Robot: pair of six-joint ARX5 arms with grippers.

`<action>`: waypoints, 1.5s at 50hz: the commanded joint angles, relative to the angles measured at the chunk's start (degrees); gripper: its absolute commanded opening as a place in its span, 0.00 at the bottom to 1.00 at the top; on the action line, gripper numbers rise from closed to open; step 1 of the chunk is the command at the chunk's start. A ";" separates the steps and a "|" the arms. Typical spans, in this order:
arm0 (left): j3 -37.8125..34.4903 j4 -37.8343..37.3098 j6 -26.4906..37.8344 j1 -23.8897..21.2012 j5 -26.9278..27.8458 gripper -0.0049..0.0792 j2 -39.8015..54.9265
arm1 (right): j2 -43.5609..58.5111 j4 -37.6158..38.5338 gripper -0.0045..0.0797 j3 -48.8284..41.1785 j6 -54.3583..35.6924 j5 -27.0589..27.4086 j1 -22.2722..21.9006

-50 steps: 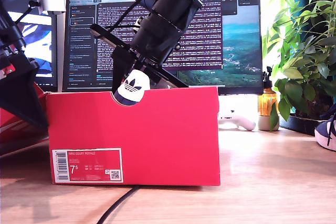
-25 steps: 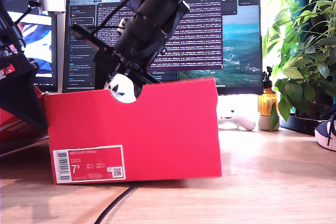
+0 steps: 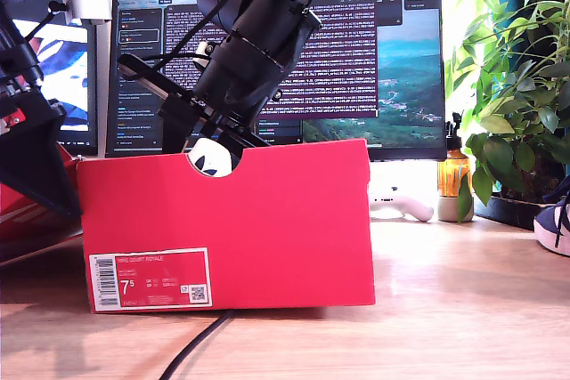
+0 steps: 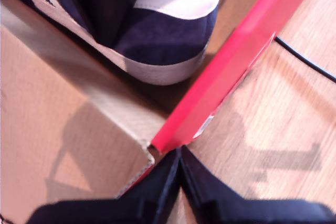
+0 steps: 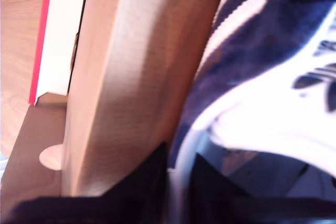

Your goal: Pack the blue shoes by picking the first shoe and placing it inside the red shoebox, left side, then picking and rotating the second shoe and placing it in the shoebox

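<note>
The red shoebox [image 3: 267, 220] stands in the middle of the exterior view, its 7.5 label facing the camera. My second gripper [image 5: 177, 177] reaches down into it, shut on the heel collar of a blue shoe [image 5: 262, 51]. The shoe's white heel tab [image 3: 212, 156] shows through the box's notch, and the second arm [image 3: 249, 51] slants over the box. My first gripper [image 4: 177, 156] is shut with nothing in it, just above the box's front corner [image 4: 168, 142] at the exterior view's left. The other blue shoe [image 3: 557, 224] lies at the exterior view's right edge.
A black cable [image 3: 200, 349] runs out from under the box toward the front. Behind stand a monitor [image 3: 374, 60], a white controller [image 3: 405, 206], an amber bottle [image 3: 454, 175] and a leafy plant [image 3: 512, 86]. A red lid [image 3: 18, 211] lies at the exterior view's left.
The second arm swung toward the exterior view's left and lower, and the shoe's heel sank deeper behind the notch. The box's right end tipped up and came only partly back down.
</note>
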 commanded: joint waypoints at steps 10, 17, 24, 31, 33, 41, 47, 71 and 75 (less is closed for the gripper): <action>-0.17 0.85 0.20 -0.17 0.11 0.04 0.59 | 1.31 1.73 0.29 1.73 -0.33 -1.01 1.36; -0.17 0.68 0.17 -0.17 0.11 0.04 0.59 | 1.31 0.70 0.33 3.13 -0.68 -0.98 1.09; -0.17 0.44 0.17 -0.17 0.11 0.04 0.59 | 1.31 -4.39 0.33 7.52 -3.76 0.92 -0.09; -0.17 0.46 0.17 -0.17 0.11 0.04 0.59 | 1.31 -10.75 0.33 11.63 -4.94 3.72 -1.40; -0.17 0.46 0.17 -0.15 0.11 0.04 0.59 | 1.31 -12.13 0.33 12.41 -4.90 4.37 -1.68; -0.17 0.48 0.17 -0.17 0.11 0.04 0.59 | 1.31 -15.06 0.34 12.63 -5.07 4.46 -1.60; -0.17 0.46 0.17 -0.15 0.11 0.04 0.59 | 1.31 -16.15 0.34 12.63 -7.54 4.61 -0.15; -0.17 0.39 0.15 -0.15 0.09 0.04 0.59 | 1.18 -22.93 0.36 17.84 -14.01 6.14 -2.75; -0.17 0.15 0.17 -0.15 0.11 0.04 0.59 | 1.18 -26.60 0.36 21.03 -15.74 6.21 -3.67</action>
